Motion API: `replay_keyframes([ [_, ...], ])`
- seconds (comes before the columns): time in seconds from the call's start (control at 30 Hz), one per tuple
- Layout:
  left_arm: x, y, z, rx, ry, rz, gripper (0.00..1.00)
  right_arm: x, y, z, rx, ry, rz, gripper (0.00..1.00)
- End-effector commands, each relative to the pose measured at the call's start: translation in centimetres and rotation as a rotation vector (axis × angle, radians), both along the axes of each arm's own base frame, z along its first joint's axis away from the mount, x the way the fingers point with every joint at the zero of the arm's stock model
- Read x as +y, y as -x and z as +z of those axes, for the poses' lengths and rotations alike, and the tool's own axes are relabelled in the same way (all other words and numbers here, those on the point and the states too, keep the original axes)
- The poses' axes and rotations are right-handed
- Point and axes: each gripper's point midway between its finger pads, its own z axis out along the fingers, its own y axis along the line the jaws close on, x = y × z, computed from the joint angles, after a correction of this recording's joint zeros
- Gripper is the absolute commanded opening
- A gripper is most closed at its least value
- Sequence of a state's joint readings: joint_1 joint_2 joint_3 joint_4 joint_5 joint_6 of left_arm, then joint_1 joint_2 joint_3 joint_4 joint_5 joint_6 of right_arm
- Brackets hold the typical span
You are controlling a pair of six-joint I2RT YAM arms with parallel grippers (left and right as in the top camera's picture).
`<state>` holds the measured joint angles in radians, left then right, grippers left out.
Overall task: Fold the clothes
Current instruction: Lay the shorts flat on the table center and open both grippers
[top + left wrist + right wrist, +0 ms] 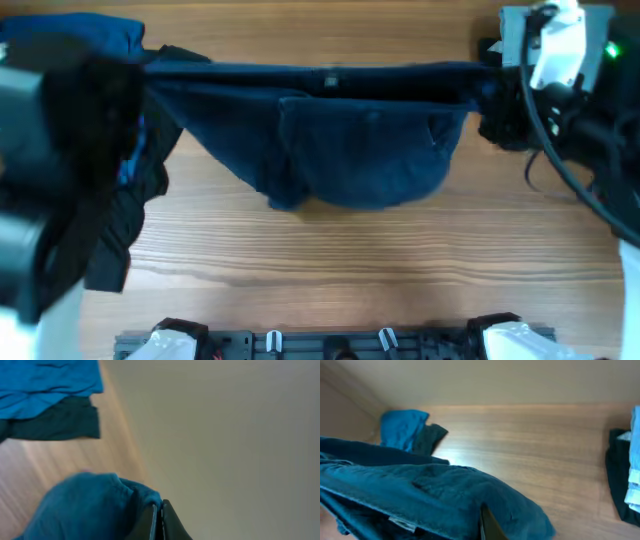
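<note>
The dark navy denim shorts [350, 140] hang stretched by the waistband between my two grippers above the table, legs sagging toward the front. My left gripper [150, 75] is shut on the left end of the waistband; in the left wrist view its fingers [159, 517] pinch the blue cloth [85, 510]. My right gripper [492, 88] is shut on the right end; in the right wrist view one finger [487, 522] shows, buried in the denim [420, 495].
A brighter blue garment [75, 40] and a black piece [125, 220] lie at the table's left, partly under my left arm. They also show in the left wrist view [45, 385]. Pale denim on black cloth [627, 480] lies at the right. Wooden table [350, 260].
</note>
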<state>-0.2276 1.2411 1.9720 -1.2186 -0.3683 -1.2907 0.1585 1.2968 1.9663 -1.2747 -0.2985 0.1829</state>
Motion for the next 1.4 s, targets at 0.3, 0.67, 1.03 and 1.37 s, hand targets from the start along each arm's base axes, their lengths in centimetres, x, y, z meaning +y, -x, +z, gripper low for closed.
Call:
replay_keyframes([
  [0.3, 6.1, 9.9, 4.2, -0.137, -0.168, 0.174, 0.04, -3.9, 6.8, 4.3, -0.14, -0.056, -0.195, 0.04],
  [0.67, 3.6, -2.9, -2.9, 0.16, -0.251, 0.143, 0.04, -2.3, -8.0, -4.9, 0.139, 0.03, -0.206, 0.04],
  [1.03, 0.4, -19.3, -15.7, 0.327, -0.293, 0.126, 0.04, -0.7, -23.8, -17.7, 0.197, 0.066, -0.221, 0.04],
  [1.37, -1.0, -26.9, -23.9, 0.315, -0.296, 0.126, 1.0, -0.3, -34.6, -26.0, 0.021, 0.032, -0.292, 0.85],
])
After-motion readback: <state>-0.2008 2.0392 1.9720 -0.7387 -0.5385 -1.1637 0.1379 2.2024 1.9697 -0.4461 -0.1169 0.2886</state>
